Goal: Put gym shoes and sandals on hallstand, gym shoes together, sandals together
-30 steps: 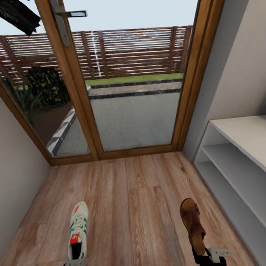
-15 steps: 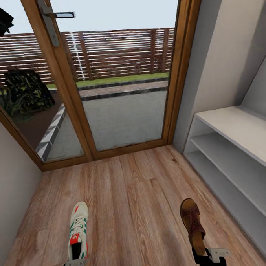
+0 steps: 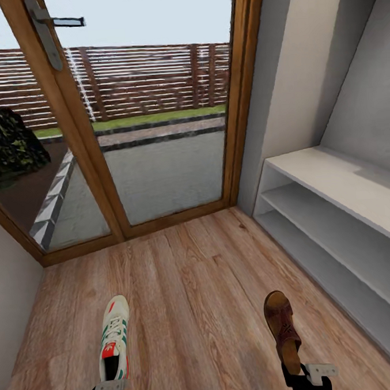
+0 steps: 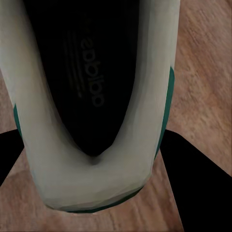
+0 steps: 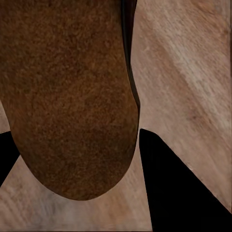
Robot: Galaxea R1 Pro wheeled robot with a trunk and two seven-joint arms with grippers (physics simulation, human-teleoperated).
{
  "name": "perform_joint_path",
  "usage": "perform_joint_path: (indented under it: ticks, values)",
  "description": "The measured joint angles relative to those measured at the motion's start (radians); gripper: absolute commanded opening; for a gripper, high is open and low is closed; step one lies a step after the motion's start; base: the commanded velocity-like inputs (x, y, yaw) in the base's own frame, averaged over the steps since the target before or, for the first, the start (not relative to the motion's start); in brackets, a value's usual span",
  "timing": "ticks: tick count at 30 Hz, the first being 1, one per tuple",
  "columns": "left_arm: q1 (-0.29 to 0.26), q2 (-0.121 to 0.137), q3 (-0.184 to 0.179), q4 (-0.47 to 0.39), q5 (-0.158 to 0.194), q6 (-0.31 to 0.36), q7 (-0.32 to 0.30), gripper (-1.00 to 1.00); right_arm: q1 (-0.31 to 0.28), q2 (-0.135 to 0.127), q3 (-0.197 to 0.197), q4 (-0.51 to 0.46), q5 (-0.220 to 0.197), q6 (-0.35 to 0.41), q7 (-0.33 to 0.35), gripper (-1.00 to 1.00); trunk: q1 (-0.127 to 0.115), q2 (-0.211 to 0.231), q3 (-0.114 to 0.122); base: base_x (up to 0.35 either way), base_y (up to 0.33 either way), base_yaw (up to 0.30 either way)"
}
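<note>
Heel-first, a gym shoe (image 3: 114, 338) is held in the jaws of the left gripper (image 3: 109, 389), its toe pointing away toward the glazed door (image 3: 156, 122). Beside it, well apart, a sandal (image 3: 283, 328) is held the same way in the right gripper (image 3: 307, 375), heel at the jaws and toe forward. Both are seen above the corridor floor (image 3: 195, 287); whether either touches the planks cannot be told.

White uppers, white laces, teal-green side stripes and a red-orange tongue patch are shown on the gym shoe. In the left wrist view its dark, lettered insole (image 4: 89, 72) is framed by the white heel collar, with a green band along the edge. Dark-brown leather is shown on the sandal, and in the right wrist view its suede-like brown footbed (image 5: 67, 96) is rounded at the heel.

Jaws on both sides are wide apart around the heels, with a dark finger (image 4: 198, 188) seen beside the gym shoe and another finger (image 5: 179, 183) beside the sandal.

Along the right wall the hallstand (image 3: 344, 180) is seen, white, with two open shelf levels.
</note>
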Motion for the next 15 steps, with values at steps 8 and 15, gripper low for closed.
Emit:
perform_joint_path:
  ticks: [8,15]
  values:
    - [0.0,0.001,0.0,0.0,0.0,0.0,0.0,-1.0,0.0,0.0,0.0,-0.001,0.0,0.0,0.0,-1.0,0.0,0.0,0.0,-0.006,0.286,-0.3]
    - [0.0,0.001,0.0,0.0,0.0,0.0,0.0,-1.0,0.0,0.0,0.0,-0.001,0.0,0.0,0.0,-1.0,0.0,0.0,0.0,0.0,0.261,-0.3]
